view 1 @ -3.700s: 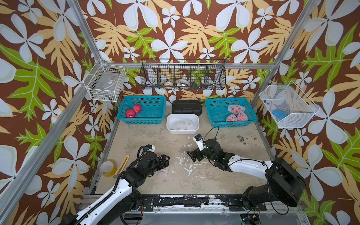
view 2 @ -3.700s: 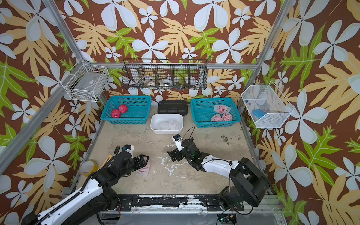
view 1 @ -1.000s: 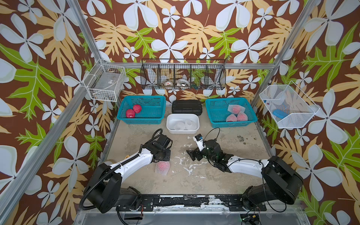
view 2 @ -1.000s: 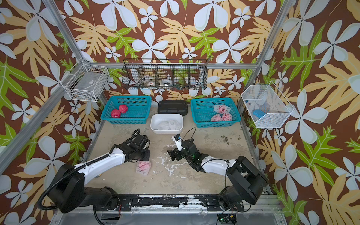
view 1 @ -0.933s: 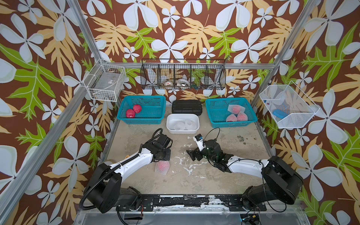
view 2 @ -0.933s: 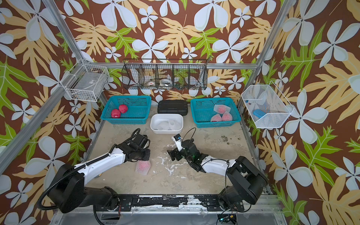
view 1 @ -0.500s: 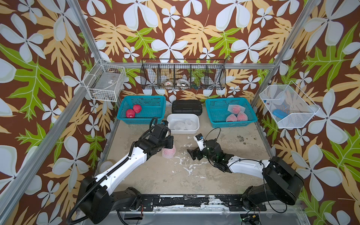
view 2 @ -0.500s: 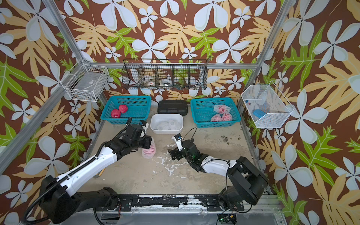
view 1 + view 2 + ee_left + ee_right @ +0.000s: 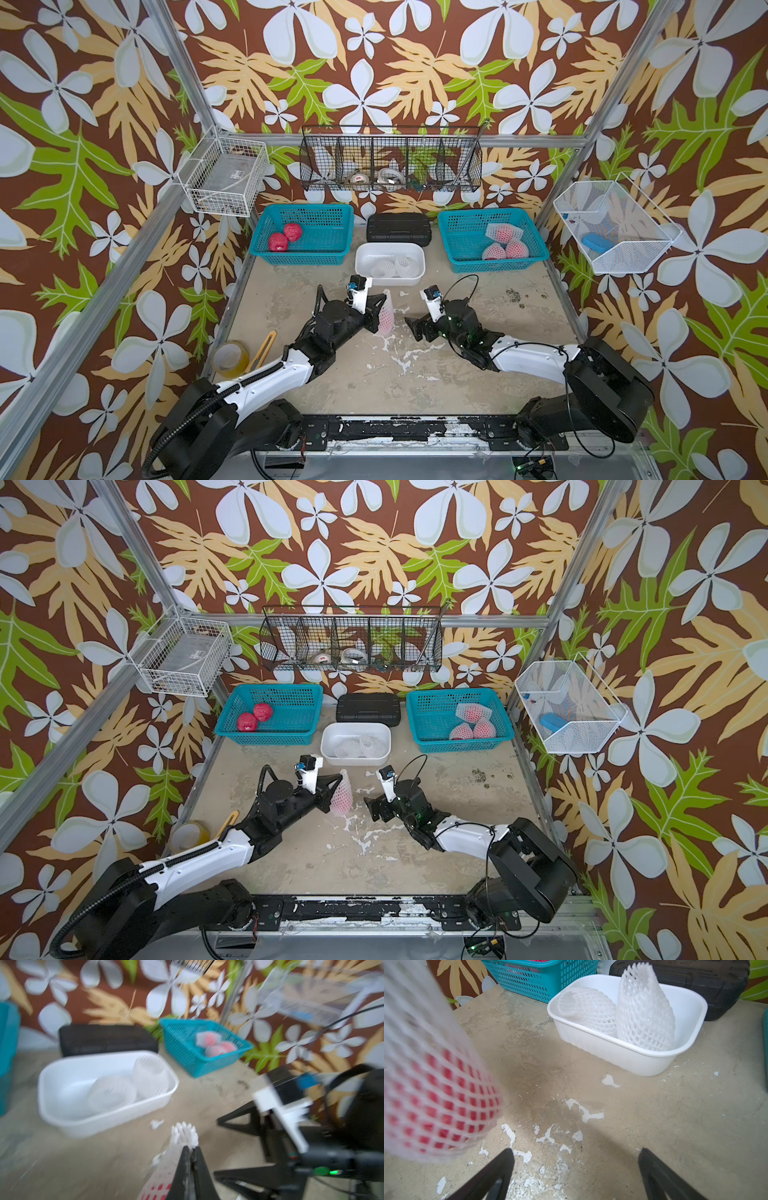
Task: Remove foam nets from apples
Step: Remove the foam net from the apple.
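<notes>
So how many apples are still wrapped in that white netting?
4. Three wrapped apples lie in the right-hand teal basket; the fourth hangs in its net from the left claw. None looks hidden.

Your two arms: black joints, white links.
You've got a left arm (image 9: 266, 380) & right arm (image 9: 532, 359) built alike: white tube link w/ thin black cable clipped along it, chunky round black motor housings. Each wrist has a white cam mount (image 9: 359, 296) w/ blue bit on top & a looped black cable. Green LED (image 9: 332, 1172) lit on right wrist. Fingers (image 9: 492, 1174) are matte black, tapered, triangular.
</notes>
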You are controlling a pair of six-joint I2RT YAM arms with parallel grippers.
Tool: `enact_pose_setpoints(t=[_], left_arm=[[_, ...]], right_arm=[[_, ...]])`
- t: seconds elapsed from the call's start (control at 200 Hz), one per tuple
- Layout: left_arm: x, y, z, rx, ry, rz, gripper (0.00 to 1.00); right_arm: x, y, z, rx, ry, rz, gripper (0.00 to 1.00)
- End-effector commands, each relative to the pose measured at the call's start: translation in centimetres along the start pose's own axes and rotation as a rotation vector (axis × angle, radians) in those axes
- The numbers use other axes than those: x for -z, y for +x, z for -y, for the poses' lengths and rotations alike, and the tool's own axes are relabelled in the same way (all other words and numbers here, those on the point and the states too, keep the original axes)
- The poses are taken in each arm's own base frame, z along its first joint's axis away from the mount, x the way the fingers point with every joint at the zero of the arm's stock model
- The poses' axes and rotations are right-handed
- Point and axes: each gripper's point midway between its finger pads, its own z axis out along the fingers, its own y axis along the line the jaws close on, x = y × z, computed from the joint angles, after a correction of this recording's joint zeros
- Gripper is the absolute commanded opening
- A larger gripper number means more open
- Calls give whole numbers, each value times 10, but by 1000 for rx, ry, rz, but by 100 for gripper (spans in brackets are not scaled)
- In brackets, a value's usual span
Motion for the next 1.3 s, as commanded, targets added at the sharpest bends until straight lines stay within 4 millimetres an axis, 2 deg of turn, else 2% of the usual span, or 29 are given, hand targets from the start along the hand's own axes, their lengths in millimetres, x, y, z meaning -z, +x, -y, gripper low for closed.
enact_pose_setpoints(t=[0.0,0.205,0.265,0.37,0.41,0.47,0.53,0.601,0.736,0.926,1.011,1.161,1.296], left_arm=[[-1,-34,1,-40,-16,132,0],[-18,6,-6,-17,-3,60,0],[-19,5,-7,-4,-8,73,0],[-18,-7,-1,-21,14,101,0],[-21,-4,-3,-29,3,88,0],[-25,8,-8,-42,-11,60,0],[-31,27,-15,-46,-24,25,0],[-35,38,-13,-25,1,10,0],[-32,22,0,-18,14,78,0],[-33,29,-6,-41,-14,65,0],[-30,26,-3,-29,-4,79,0],[-31,8,-3,-82,-28,85,0],[-32,-24,1,-123,-30,120,0]], right_arm=[[1,-10,-1,-13,-5,34,96],[3,-11,0,-20,2,49,95],[5,-11,7,-21,38,50,95],[10,-11,18,-42,75,65,95],[12,-11,21,-54,78,68,95],[12,-11,21,-62,71,73,95],[11,-12,20,-61,67,71,94],[10,-11,20,-62,64,66,94],[11,-10,20,-60,65,69,94],[6,-9,17,-63,44,57,93],[7,-10,18,-64,51,59,93],[7,-10,19,-64,56,61,93],[6,-10,19,-66,53,59,93]])
